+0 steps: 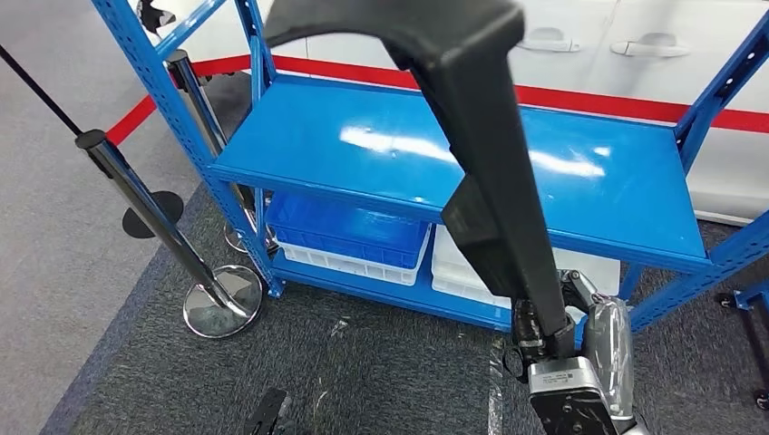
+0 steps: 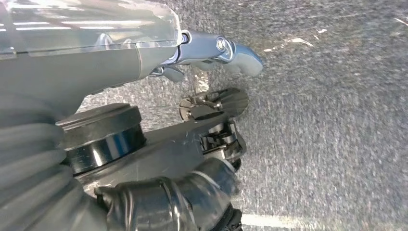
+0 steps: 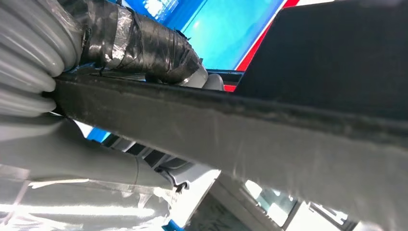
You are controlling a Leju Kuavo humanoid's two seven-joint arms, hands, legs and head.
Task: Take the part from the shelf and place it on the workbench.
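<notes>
My right hand (image 1: 567,340) grips the lower end of a long black part (image 1: 481,136) at the bottom right of the head view. The part rises steeply from the hand and bends over at the top, in front of the blue shelf (image 1: 363,145). In the right wrist view the part (image 3: 250,134) runs across as a dark bar. Taped dark fingers (image 3: 144,43) lie on one side of it and the grey thumb (image 3: 86,154) on the other. My left hand (image 2: 144,62) hangs over grey carpet, its thumb (image 2: 231,50) stretched out, holding nothing.
The shelf's middle board is bare and glossy. Below it sit a blue bin (image 1: 349,231) and white bins (image 1: 453,267). A chrome stanchion (image 1: 145,199) with a round base (image 1: 222,299) leans at the shelf's left post. White panels with handles (image 1: 653,43) stand behind.
</notes>
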